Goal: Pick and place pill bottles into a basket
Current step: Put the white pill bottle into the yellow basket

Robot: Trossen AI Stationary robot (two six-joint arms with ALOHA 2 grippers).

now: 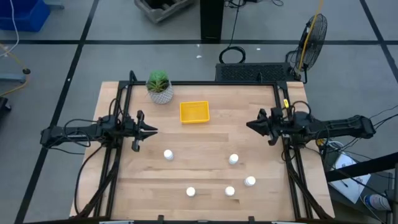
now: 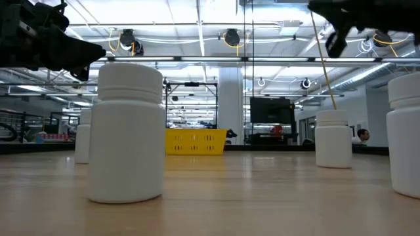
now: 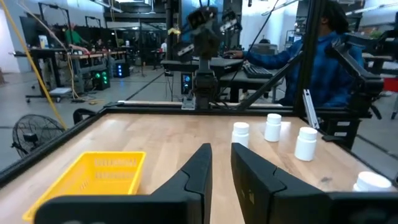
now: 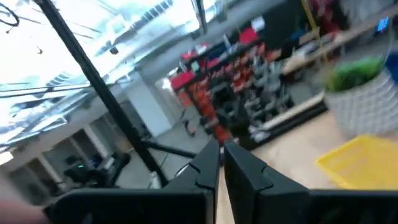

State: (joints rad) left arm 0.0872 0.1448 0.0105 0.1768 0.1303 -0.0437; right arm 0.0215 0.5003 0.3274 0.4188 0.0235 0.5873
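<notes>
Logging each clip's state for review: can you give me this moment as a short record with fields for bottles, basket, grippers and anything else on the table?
pill bottles: five, all standing on the table, none in the basket; at
basket: yellow basket, nothing in it, toward the far edge, beside the plant pot
left gripper: slightly open, holding nothing, over the table's left side
right gripper: shut, holding nothing, over the right side
task progress: no bottle placed yet

The high view looked down on the whole desk. The low view sat at desk height, close behind a pill bottle. Both showed the yellow basket.
</notes>
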